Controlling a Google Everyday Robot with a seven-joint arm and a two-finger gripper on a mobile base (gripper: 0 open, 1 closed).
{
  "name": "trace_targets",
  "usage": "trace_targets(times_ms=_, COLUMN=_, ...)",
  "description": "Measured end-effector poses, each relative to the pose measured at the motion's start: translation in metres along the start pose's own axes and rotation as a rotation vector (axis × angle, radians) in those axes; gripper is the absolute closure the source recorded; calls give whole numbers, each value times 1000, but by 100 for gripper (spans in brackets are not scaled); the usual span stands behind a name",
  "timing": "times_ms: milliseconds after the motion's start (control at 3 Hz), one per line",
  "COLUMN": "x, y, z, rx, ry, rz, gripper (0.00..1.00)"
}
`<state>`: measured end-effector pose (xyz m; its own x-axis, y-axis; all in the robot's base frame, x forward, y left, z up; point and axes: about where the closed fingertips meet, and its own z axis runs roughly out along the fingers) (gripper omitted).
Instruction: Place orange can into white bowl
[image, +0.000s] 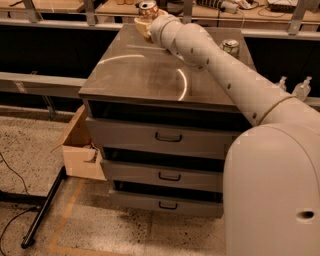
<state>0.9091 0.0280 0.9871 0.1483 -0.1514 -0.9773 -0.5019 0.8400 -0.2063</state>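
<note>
nearest me is the robot's pale body (272, 200), its one arm (240, 80) reaching away over a grey cabinet with three drawers (167, 137). one cardboard box (80, 150) sits on the floor to the cabinet's left, and two clear bottles (302, 89) stand off to the right. i count two cans: one silver-topped can (230, 47) on the surface (140, 75) just beside the arm, and one orange can (147, 8) at the far left corner, right at the tool (146, 22). whether the tool is clamped on it i cannot tell. i can't pick out the white bowl. this looks like the carrying step, and next the can needs bringing over the bowl, lowering upright and letting go.
</note>
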Motion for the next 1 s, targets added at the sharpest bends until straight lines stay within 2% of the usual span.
trace_targets(times_ms=333, x=-14, y=-35, z=13, rx=112, ry=-39, rz=-21, gripper=100)
trace_targets(times_ms=667, x=-28, y=-80, z=14, rx=225, ry=-52, rz=-52, gripper=100)
trace_targets(times_ms=1000, x=-32, y=-120, z=6, rx=325, ry=-38, rz=-63, gripper=100)
